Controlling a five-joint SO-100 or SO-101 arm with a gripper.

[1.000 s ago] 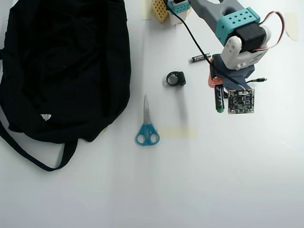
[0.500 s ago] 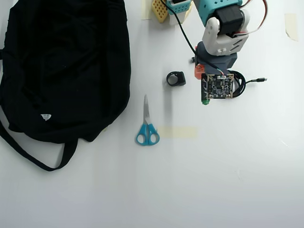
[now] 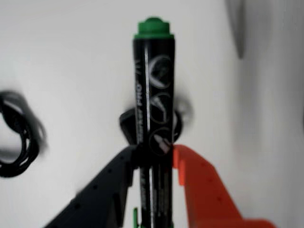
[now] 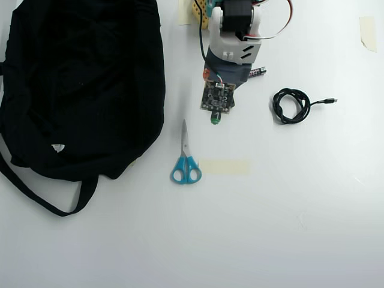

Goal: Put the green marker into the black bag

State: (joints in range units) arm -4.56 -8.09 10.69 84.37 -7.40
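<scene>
Half of the task is done: the green marker point(image 3: 153, 118) is pinched in the gripper point(image 3: 154, 164) above the worktop point(image 4: 288, 210), well apart from the black bag point(image 4: 84, 84), where it is not yet placed.

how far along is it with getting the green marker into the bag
Done: the green marker is picked up, clamped between the black and orange fingers of the claw. In hand: the overhead view shows the arm carrying it above the table, its green tip poking out just right of the scissors' point. Left: reaching the black bag, which lies to the left in that view, and dropping the marker in.
</scene>
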